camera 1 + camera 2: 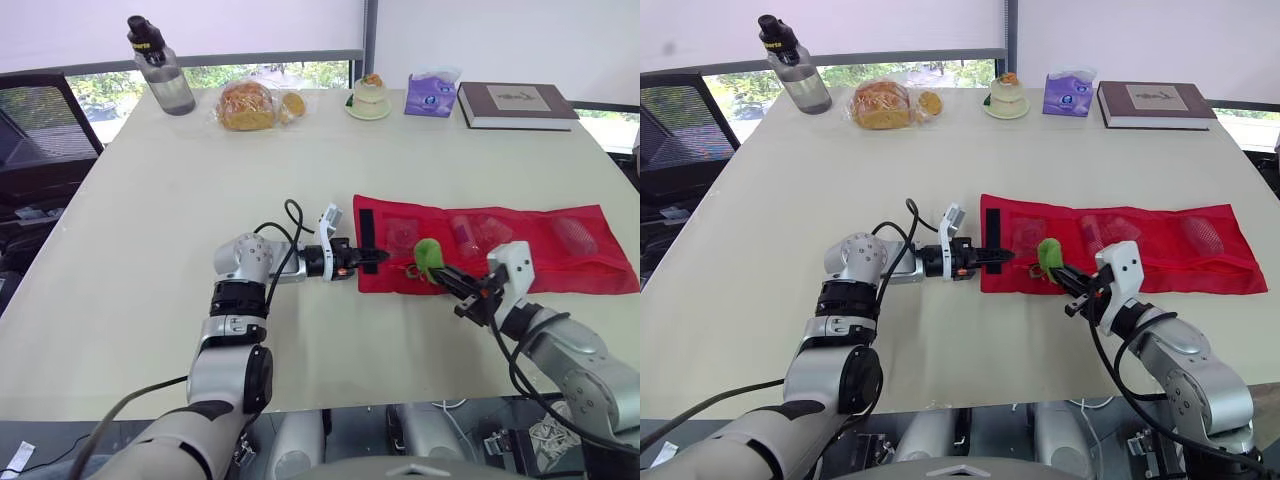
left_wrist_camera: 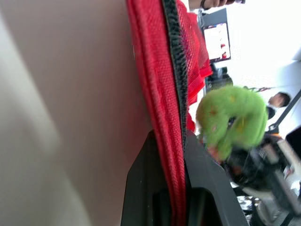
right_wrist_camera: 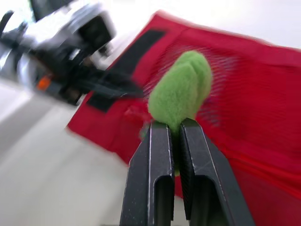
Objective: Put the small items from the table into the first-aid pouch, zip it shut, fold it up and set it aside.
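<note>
Found the red mesh pouch (image 1: 520,250) spread flat on the counter (image 1: 150,220), long axis running left to right across the robot's front. Noted the left end effector (image 1: 372,259) closed on the pouch's left end, with red fabric and the black hook-and-loop strip pinched between its fingers in the left wrist view. Noted the right end effector (image 1: 447,275) clamped on a green fuzzy item (image 1: 428,253), fingers drawn nearly together around its lower part. Placed the green fuzzy item over the near edge of the red mesh pouch, toward its left third, in the right end effector's grip, to the right of the left one. Judged the pouch opening to lie just ahead and left of the right end effector, along the zip line from the end held by the left. Judged the right arm nearer for pulling the zip shut, the left serving only as a brace. Could not confirm how far the zip mouth gapes. Flagged a risk of the fuzz snagging on the mesh as the zip is pulled
</note>
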